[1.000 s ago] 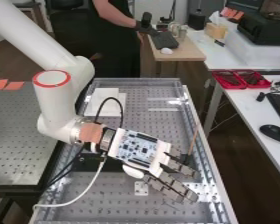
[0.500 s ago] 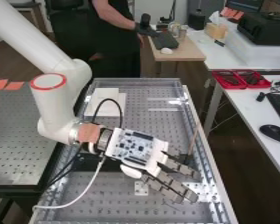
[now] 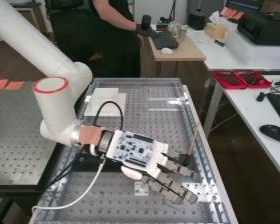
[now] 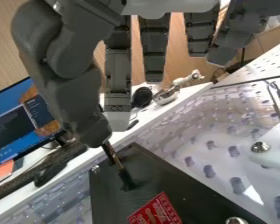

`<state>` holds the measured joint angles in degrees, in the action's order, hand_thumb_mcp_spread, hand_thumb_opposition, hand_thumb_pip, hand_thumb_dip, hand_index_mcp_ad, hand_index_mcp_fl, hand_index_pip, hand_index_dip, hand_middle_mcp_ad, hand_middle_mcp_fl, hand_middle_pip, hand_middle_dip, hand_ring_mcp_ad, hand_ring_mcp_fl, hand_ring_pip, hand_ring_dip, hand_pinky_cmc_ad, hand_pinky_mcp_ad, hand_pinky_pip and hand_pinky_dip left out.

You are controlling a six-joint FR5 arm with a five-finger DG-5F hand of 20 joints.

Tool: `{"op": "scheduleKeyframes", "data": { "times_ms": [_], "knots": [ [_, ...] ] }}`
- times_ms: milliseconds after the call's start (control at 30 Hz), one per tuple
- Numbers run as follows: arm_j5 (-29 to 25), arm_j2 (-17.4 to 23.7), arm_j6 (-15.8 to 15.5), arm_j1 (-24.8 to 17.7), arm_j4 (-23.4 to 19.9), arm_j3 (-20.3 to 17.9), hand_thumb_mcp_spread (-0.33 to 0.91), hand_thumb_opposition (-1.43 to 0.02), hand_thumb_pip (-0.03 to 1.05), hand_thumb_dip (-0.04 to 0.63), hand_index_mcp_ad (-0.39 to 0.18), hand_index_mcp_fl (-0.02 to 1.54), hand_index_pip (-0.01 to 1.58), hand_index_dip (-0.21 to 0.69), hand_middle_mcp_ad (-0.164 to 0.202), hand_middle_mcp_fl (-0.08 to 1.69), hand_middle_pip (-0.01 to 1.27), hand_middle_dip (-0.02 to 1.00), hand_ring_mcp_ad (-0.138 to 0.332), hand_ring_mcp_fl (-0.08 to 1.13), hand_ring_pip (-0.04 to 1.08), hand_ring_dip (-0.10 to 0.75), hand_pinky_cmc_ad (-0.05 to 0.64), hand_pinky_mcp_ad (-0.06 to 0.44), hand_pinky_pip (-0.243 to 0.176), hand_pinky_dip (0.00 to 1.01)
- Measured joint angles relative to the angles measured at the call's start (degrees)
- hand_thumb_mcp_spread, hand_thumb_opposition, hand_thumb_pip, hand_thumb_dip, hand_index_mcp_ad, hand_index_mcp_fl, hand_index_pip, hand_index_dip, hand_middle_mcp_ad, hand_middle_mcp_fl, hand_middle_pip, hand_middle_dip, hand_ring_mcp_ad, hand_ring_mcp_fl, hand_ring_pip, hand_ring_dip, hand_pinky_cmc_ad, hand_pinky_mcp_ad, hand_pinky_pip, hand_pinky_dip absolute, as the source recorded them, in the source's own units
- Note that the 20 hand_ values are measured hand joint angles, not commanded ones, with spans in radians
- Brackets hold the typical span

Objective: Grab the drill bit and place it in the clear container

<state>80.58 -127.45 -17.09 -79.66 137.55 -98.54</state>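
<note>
Fingers extended and released, the dark grey hand [image 3: 169, 186] hangs beside a slender, light-brown drill bit [image 4: 113, 156] with a black lower end.

The table [image 3: 149, 120] is grey, with lots of little holes in rows. Flat white squares [image 3: 101, 107] lie near its far end. A flat black board [image 4: 170, 182] and a small white plate [image 3: 141, 189] are on it too.

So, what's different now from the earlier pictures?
Just little things. In the high view, the white robot arm's joint with the red ring has sunk a bit lower, and the robot hand has shifted slightly downward. The flat white sheets and the black computer mouse stayed put.
</note>
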Motion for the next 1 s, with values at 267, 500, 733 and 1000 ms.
{"op": "scheduleKeyframes", "data": {
  "times_ms": [267, 500, 733, 1000],
  "knots": [
    [0.2, -0.5, 0.4, 0.0, 0.1, 0.7, 0.45, -0.88, 0.66, 0.283, -0.054, 0.31, 1.41, 0.171, 0.091, 0.21, 0.13, 0.19, 0.265, 0.0, 0.08, -0.014, 0.293, 0.199, -0.093, 0.19],
    [0.1, -0.6, 0.6, 0.1, 0.4, 1.1, 0.44, -0.89, 0.65, 0.283, -0.051, 0.32, 1.43, 0.171, 0.091, 0.25, 0.13, 0.19, 0.265, 0.0, 0.08, -0.014, 0.293, 0.199, -0.093, 0.19],
    [0.6, -0.6, 0.9, 0.1, 0.4, 1.1, 0.48, -0.91, 0.62, 0.283, -0.072, 0.49, 1.52, 0.155, 0.093, 0.26, 0.13, 0.19, 0.265, 0.0, 0.08, -0.014, 0.297, 0.199, -0.089, 0.19],
    [0.8, -0.8, 1.2, 0.0, 0.8, 1.2, 0.5, -0.93, 0.58, 0.284, -0.072, 0.52, 1.5, 0.173, 0.093, 0.28, 0.13, 0.19, 0.264, 0.01, 0.08, -0.014, 0.297, 0.199, -0.075, 0.19]
  ]
}}
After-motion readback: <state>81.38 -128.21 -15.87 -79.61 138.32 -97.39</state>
